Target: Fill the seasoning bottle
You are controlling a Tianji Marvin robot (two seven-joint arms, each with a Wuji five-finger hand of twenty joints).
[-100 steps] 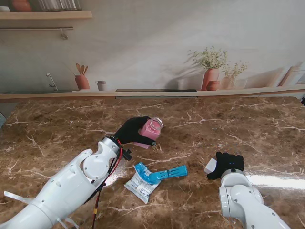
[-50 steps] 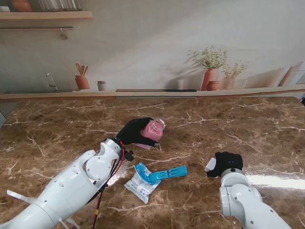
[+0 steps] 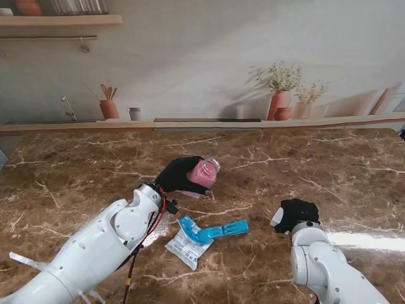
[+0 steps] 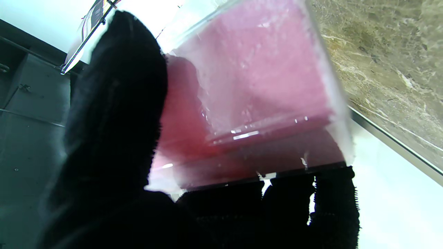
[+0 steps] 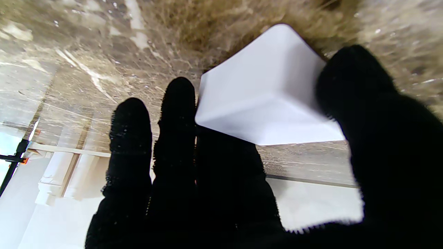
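Observation:
A clear seasoning bottle [image 3: 204, 172] part-filled with pink powder sits mid-table, tilted, its open mouth toward the right. My black-gloved left hand [image 3: 175, 175] is shut around it; the left wrist view is filled by the bottle [image 4: 256, 97] with my fingers [image 4: 114, 114] wrapped on it. On the right, nearer to me, my right hand [image 3: 296, 214] is shut on a white square cap [image 3: 277, 217]. The right wrist view has the cap [image 5: 266, 100] pinched between thumb and fingers [image 5: 180, 114]. A white and blue seasoning pouch [image 3: 188, 240] lies flat between the arms.
A blue scoop-like strip [image 3: 223, 230] lies across the pouch. The brown marble table [image 3: 76, 177] ends at a back ledge [image 3: 209, 123] carrying pots, vases and a cup. The bottle's pink lower end shows under the left hand.
The left hand moved the bottle a little to the right. The right hand with the cap shifted slightly left and farther from me.

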